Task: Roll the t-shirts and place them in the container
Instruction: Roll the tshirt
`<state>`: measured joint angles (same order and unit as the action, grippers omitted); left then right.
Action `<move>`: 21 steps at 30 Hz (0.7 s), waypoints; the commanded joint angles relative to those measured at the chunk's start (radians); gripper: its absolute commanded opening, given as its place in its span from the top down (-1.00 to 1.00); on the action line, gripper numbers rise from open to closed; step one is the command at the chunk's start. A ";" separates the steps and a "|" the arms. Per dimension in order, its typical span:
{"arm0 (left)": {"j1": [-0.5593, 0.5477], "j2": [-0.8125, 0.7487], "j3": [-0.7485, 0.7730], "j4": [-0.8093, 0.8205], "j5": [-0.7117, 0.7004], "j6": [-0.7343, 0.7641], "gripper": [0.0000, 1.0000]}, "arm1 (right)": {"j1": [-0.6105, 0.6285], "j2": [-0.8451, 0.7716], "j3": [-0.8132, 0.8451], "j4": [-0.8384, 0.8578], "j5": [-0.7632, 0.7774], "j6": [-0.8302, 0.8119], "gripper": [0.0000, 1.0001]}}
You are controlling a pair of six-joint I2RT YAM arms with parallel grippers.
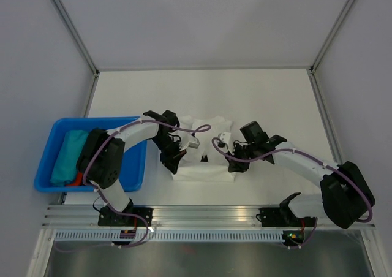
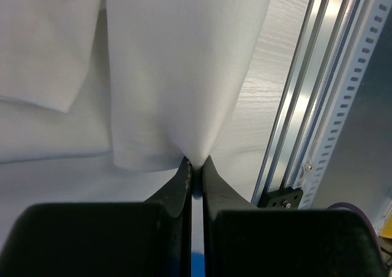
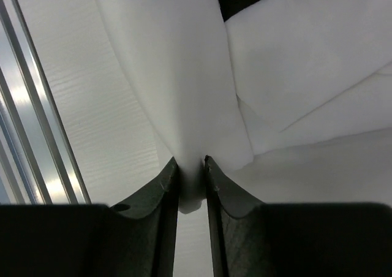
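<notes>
Lying folded on the bench [image 1: 245, 93] just right of the blue bin [image 1: 92, 120], the white t-shirt [image 1: 197, 170] has its near corners pinched by left hand [image 1: 173, 162] and right hand [image 1: 236, 165]; its black print is illegible.

One t-shirt [image 1: 205, 168], one bin [image 1: 92, 120], two grippers [image 2: 196, 164] [image 3: 192, 168]

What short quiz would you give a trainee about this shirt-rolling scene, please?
1. True or false: the left gripper is shut on the soft white cloth t-shirt.
2. The rectangular blue plastic bin sits: A) on the robot's left side, B) on its right side, C) between the two grippers.
3. How many grippers pinch the t-shirt, counting the right gripper?
Key: 1 true; 2 A; 3 two.
</notes>
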<state>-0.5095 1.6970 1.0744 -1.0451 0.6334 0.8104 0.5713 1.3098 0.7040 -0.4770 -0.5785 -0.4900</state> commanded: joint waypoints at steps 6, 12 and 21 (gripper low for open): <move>0.016 0.067 0.081 0.010 0.015 0.027 0.90 | -0.146 -0.039 0.026 0.107 0.002 0.198 0.22; 0.017 0.076 0.098 0.008 0.028 0.035 0.95 | -0.189 -0.151 0.022 0.145 -0.098 0.325 -0.10; 0.040 0.099 0.101 -0.004 0.043 0.059 0.95 | -0.189 -0.328 -0.334 0.761 -0.073 0.817 -0.40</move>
<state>-0.4820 1.7756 1.1442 -1.0443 0.6350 0.8124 0.3832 0.9817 0.4225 0.0959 -0.6334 0.1852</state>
